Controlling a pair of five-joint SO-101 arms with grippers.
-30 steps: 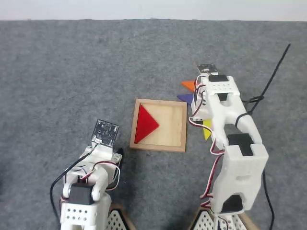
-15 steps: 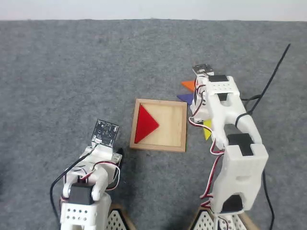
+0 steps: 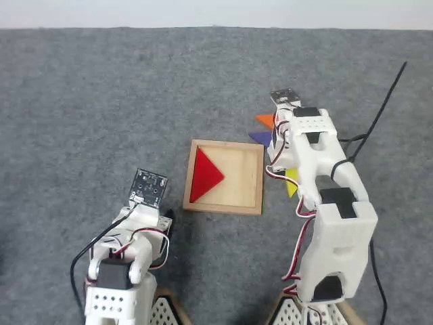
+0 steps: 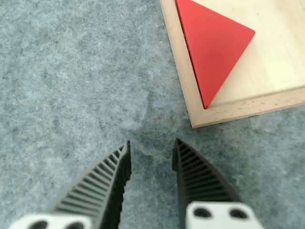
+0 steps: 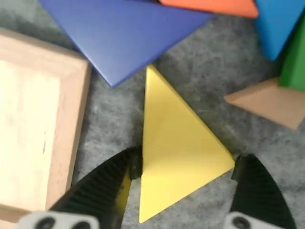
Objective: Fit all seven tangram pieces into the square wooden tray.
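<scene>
Right hand (image 5: 187, 160) spread wide astride yellow triangle (image 5: 170, 136), left hand (image 4: 152, 142) partly open, empty, beside wooden tray (image 4: 228, 112).

Seven tangram pieces (image 3: 291, 181) (red (image 3: 204, 174), navy (image 5: 124, 33), orange (image 5: 214, 5), sky-blue (image 5: 279, 24), green (image 5: 294, 67), tan (image 5: 269, 102), yellow (image 5: 176, 148)), one wooden tray (image 3: 241, 181), two arms (image 3: 128, 261) (image 3: 335, 210).

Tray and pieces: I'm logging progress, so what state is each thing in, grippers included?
Tray: one piece inside
Red triangle: flat in tray
Yellow triangle: on carpet, outside tray
Blue triangle: on carpet, outside tray
Left gripper: open, over carpet
Right gripper: open, astride yellow triangle
</scene>
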